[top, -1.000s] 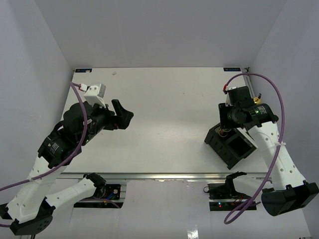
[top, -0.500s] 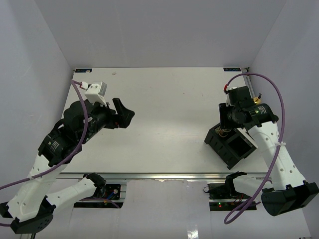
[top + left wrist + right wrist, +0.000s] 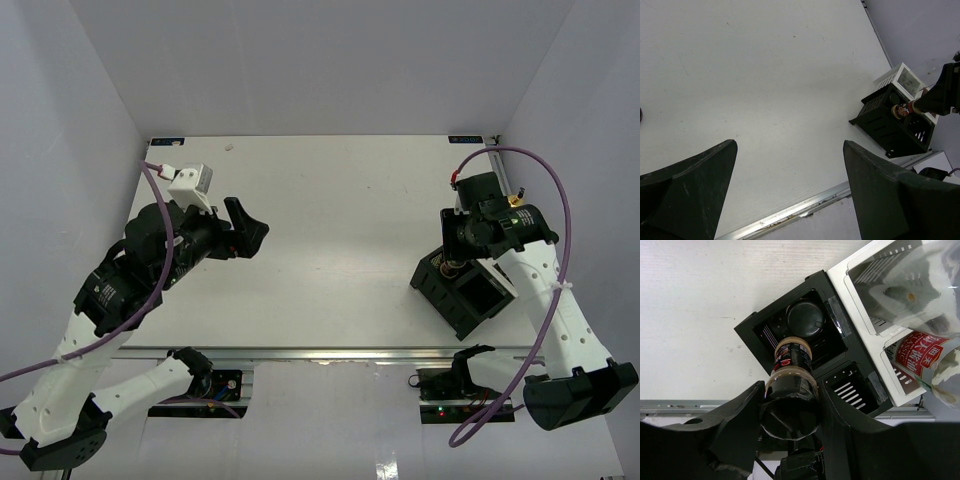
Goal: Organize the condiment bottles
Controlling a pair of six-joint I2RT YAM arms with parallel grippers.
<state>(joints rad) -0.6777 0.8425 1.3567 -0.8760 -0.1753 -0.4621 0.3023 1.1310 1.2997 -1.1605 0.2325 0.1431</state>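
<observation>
While the left gripper hangs open, the right gripper holds a black-lidded jar at the black box.
From my remote station I record, left to right: the left fingers are spread wide above the left part of the white table. The black box sits near the table's front right, turned at an angle, with a white box touching its right side. The right fingers are drawn in narrow on the jar, one on each flank just below the lid, with its base pointing down into the box by the divider. I cannot tell which compartment it is over. A second black-lidded jar sits inside one compartment just beyond. At the white box a red-white labelled bottle and a blurred clear bottle show.
</observation>
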